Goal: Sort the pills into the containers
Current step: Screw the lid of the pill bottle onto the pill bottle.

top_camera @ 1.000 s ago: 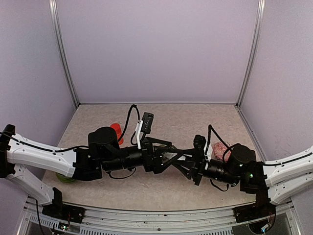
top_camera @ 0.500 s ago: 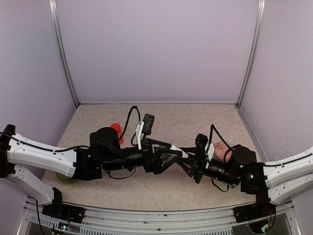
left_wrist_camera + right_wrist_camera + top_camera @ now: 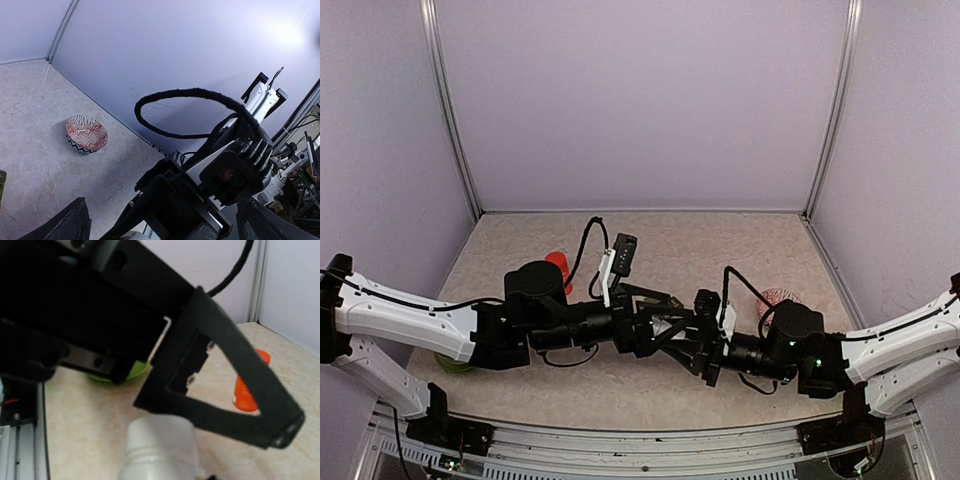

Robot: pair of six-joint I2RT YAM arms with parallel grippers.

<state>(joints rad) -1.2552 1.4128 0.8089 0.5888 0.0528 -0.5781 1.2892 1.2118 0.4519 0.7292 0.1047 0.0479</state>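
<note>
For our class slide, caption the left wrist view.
Red patterned bowl on the table; right arm and its looped black cable in front.

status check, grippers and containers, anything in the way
Left gripper open, right gripper holding the white bottle, tips nearly meeting mid-table. Containers on the table: red patterned bowl, green bowl. White bottle close before right wrist camera, left finger over it.
</note>
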